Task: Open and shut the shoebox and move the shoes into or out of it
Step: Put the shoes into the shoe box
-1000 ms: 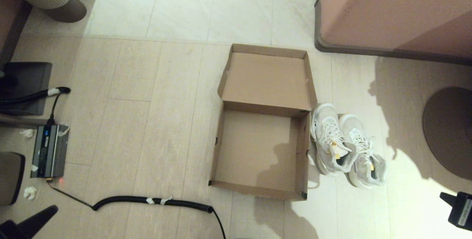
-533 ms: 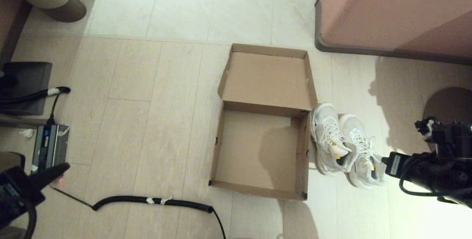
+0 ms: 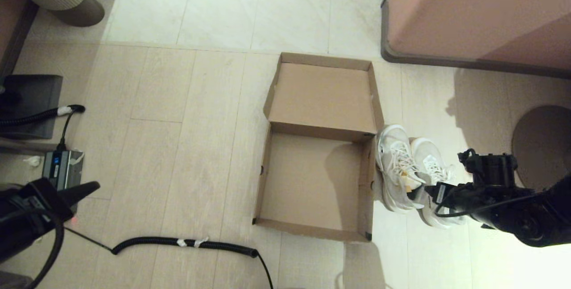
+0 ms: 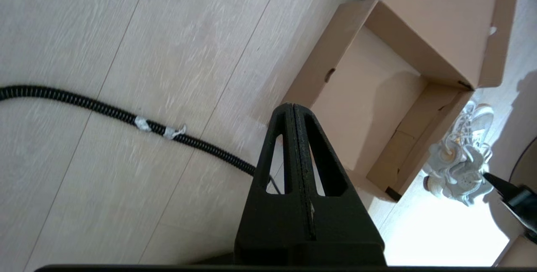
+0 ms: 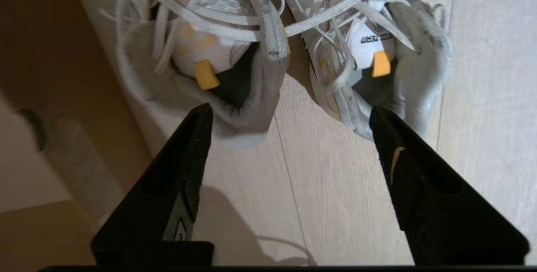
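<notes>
The brown shoebox lies open and empty on the floor, its lid folded back on the far side. The two white sneakers stand side by side on the floor against the box's right wall, heels toward me. My right gripper is open just behind those heels. In the right wrist view its fingertips flank both heel openings, with the left shoe and the right shoe ahead. My left gripper hangs shut at lower left, empty, pointing at the box.
A black corrugated cable runs over the floor in front of the box. A grey power unit sits at the left. A pinkish-brown cabinet stands at the back right, with a round dark base beside it.
My right arm has swung in from the lower right corner to the heels of the sneakers. The left gripper has moved forward a little at lower left. Box and shoes have not moved.
</notes>
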You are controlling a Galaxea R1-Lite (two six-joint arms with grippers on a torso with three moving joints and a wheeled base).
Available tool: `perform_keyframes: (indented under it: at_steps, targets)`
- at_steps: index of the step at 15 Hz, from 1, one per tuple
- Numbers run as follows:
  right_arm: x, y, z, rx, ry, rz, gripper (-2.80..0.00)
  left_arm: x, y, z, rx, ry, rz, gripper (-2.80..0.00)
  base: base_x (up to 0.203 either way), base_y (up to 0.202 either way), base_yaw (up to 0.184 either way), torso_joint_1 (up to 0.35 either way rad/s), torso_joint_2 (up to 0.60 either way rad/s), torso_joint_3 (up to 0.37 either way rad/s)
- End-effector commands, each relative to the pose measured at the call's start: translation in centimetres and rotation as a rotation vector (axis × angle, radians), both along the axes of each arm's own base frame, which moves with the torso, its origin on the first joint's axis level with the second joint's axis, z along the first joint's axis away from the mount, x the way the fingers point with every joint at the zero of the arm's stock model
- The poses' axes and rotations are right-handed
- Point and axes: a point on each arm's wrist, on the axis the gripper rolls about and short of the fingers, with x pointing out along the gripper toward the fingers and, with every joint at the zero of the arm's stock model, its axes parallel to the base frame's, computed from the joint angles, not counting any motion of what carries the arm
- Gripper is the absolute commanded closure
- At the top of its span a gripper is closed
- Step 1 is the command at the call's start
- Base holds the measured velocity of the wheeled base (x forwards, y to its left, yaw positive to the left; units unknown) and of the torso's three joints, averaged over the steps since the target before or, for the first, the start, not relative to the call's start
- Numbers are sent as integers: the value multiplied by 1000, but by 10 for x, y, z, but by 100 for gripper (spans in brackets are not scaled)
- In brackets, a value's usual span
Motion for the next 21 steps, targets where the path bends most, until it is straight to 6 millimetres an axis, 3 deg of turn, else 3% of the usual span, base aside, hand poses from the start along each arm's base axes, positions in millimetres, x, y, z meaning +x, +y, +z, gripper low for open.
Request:
perform_keyframes:
  at_steps: [1, 9, 15, 16, 17, 21]
  targets:
    - [12, -10, -36, -2, 65, -4, -280, 3, 0, -4, -3, 21, 1, 0, 0, 0, 0, 0, 0, 0]
    - [60, -18, -80, 19, 38, 31, -280, 8, 0, -1, 4, -7, 0, 0, 0, 0, 0, 0, 0, 0]
    - [76, -27, -99, 14, 29, 17, -280, 8, 0, 0, 6, -12, 3, 0, 0, 0, 0, 0, 0, 0]
    - [77, -27, -101, 14, 30, 15, -65, 8, 0, 0, 6, -12, 3, 0, 0, 0, 0, 0, 0, 0]
    - [77, -27, -100, 13, 28, 15, 0, 7, 0, 0, 6, -14, 2, 0, 0, 0, 0, 0, 0, 0]
    - [78, -30, -91, 8, 7, 11, 0, 7, 0, 4, 16, -30, 5, 0, 0, 0, 0, 0, 0, 0]
